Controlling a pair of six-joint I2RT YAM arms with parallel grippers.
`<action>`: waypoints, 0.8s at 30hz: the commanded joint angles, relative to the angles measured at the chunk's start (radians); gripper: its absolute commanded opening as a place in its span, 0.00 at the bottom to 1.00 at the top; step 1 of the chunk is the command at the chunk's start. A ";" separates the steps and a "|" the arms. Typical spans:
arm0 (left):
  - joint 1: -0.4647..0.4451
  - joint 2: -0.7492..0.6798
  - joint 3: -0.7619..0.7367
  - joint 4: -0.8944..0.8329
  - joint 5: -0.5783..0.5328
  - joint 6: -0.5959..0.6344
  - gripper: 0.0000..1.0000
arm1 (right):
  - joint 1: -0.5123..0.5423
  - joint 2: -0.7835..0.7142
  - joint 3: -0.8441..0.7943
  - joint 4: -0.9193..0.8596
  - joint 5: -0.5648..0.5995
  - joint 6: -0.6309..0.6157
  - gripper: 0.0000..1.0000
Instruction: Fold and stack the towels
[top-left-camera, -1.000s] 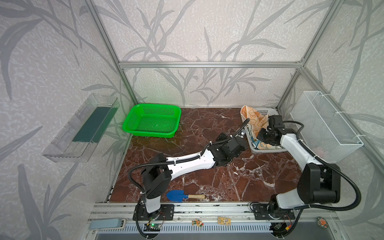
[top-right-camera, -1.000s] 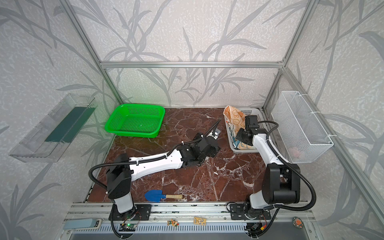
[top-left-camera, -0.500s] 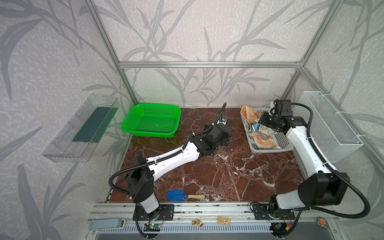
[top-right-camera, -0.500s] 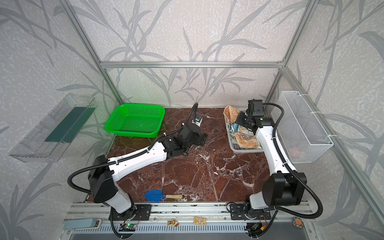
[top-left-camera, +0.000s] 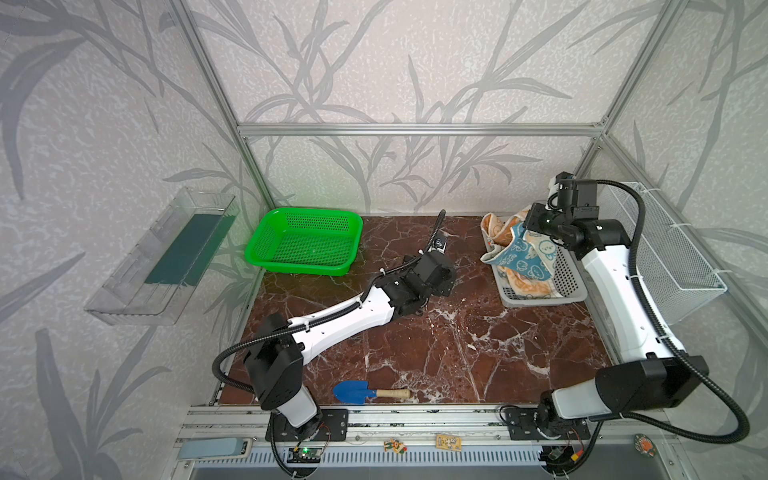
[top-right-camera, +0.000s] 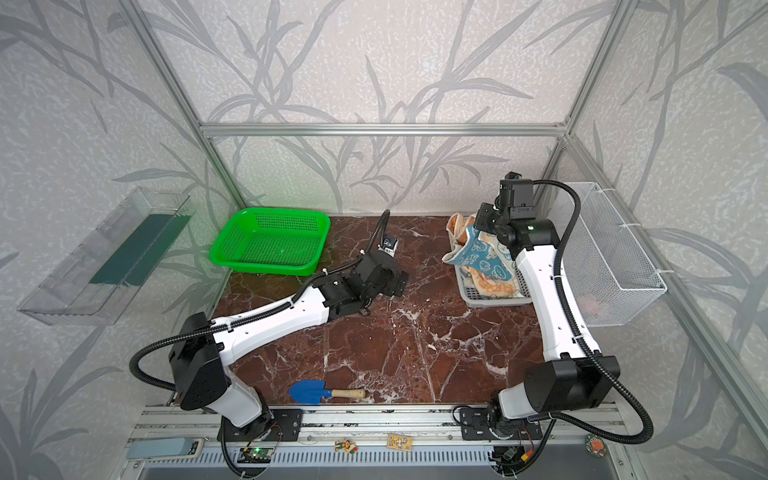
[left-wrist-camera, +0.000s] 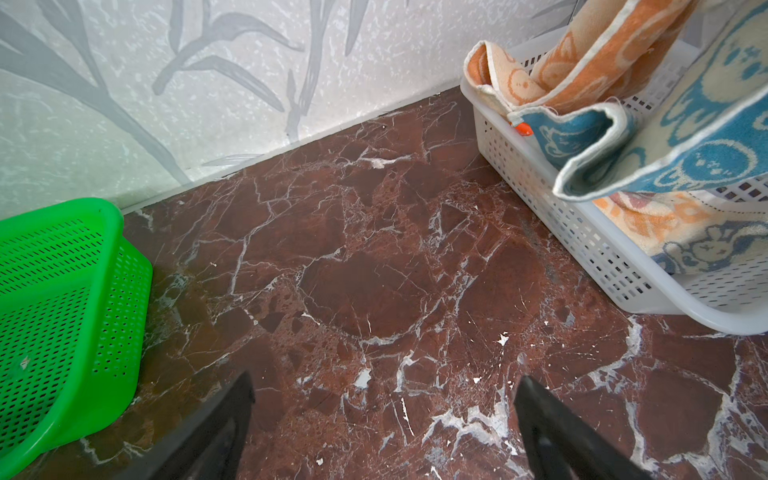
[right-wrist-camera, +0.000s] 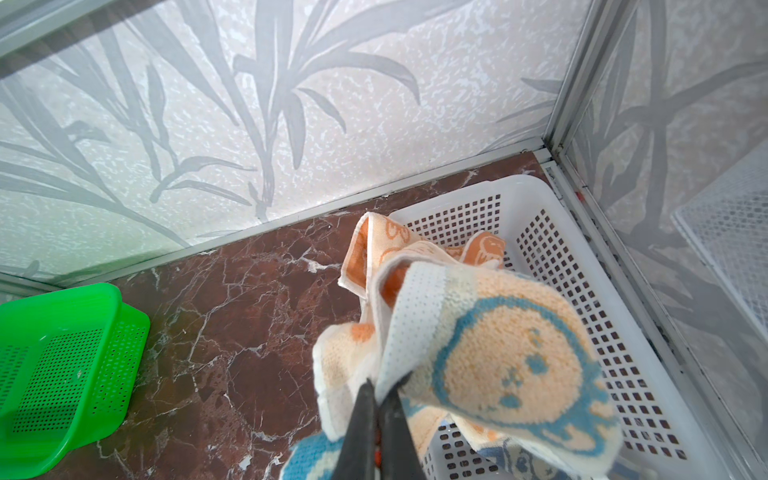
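Note:
My right gripper (right-wrist-camera: 380, 386) is shut on an edge of the cream towel with blue bunny faces (right-wrist-camera: 511, 365). It holds the towel up over the white basket (top-left-camera: 540, 300) at the back right, and the blue bunny towel (top-left-camera: 521, 257) hangs from it. The orange bunny towel (left-wrist-camera: 582, 62) rises beside it and drapes over the basket's corner; I cannot tell whether it is in the grip. An orange and cream towel (left-wrist-camera: 685, 232) with grey bunnies lies in the basket. My left gripper (left-wrist-camera: 384, 378) is open and empty, well above bare marble at mid-table (top-left-camera: 446, 284).
A green basket (top-left-camera: 299, 270) stands at the back left, close to the left arm. A blue toy shovel (top-left-camera: 353, 391) lies near the front edge. A wire basket (top-left-camera: 665, 249) hangs on the right wall, a clear tray (top-left-camera: 162, 257) on the left wall.
My right gripper has risen out of the white basket, lifting the blue bunny towel. My left arm has drawn back from the basket toward the middle of the table.

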 joint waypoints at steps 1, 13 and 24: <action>0.010 -0.039 -0.010 -0.008 0.009 -0.035 0.99 | 0.023 0.031 0.079 -0.028 -0.093 -0.018 0.00; 0.112 -0.156 -0.062 -0.042 0.044 -0.152 0.99 | 0.357 0.063 0.401 -0.131 -0.177 -0.096 0.00; 0.179 -0.279 -0.167 -0.025 0.046 -0.183 0.99 | 0.450 0.158 0.529 -0.156 -0.188 -0.099 0.00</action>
